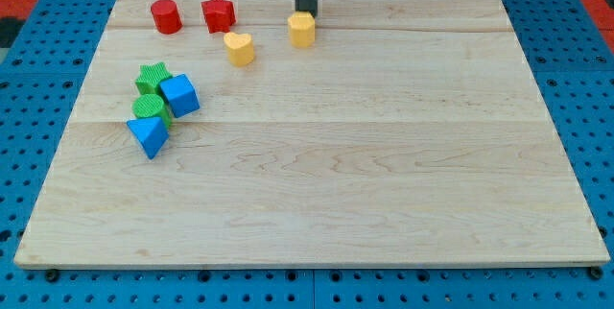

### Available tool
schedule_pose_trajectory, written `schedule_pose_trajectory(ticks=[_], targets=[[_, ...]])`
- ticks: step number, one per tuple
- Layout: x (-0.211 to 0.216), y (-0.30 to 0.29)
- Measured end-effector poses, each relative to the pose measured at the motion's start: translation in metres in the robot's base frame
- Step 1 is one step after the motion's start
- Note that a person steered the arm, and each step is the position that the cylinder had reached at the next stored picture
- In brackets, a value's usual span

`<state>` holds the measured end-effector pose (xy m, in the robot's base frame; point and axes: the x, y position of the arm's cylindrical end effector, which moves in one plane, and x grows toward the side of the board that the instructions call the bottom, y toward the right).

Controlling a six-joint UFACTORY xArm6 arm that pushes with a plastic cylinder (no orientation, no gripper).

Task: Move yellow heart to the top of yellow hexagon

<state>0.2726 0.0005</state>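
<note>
**Tip moving at the hexagon's top edge, heart not yet engaged**

We judge the approach step to be in hand: the yellow heart (239, 48) sits on the wooden desk (317, 184) near the view's top, down and to the view's left of the yellow hexagon (301, 30), and apart from it. The spot it must reach, just toward the view's top from the hexagon, is where our rod now moves.

We carry no hand at all, only a straight dark rod, so there is nothing to open or close and nothing is held. My tip (305, 12) is moving at the hexagon's top edge; we cannot tell whether it touches the block or merely moves just behind it. It is well clear of the heart.

The next move, as we read it, calls for leaving that spot without nudging the hexagon, circling to the heart's lower-left side, then pushing it up and to the view's right in an arc past the hexagon's corner.

The red star (219, 13) lies just up-left of the heart and could be clipped on the way round.
</note>
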Motion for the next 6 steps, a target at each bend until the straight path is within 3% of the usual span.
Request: schedule_pose_trajectory(ticks=[1, 2, 3, 4, 6], targets=[[0.029, -0.029], [0.031, -0.018], [-0.01, 0.011], [-0.036, 0.003], [-0.042, -0.08]])
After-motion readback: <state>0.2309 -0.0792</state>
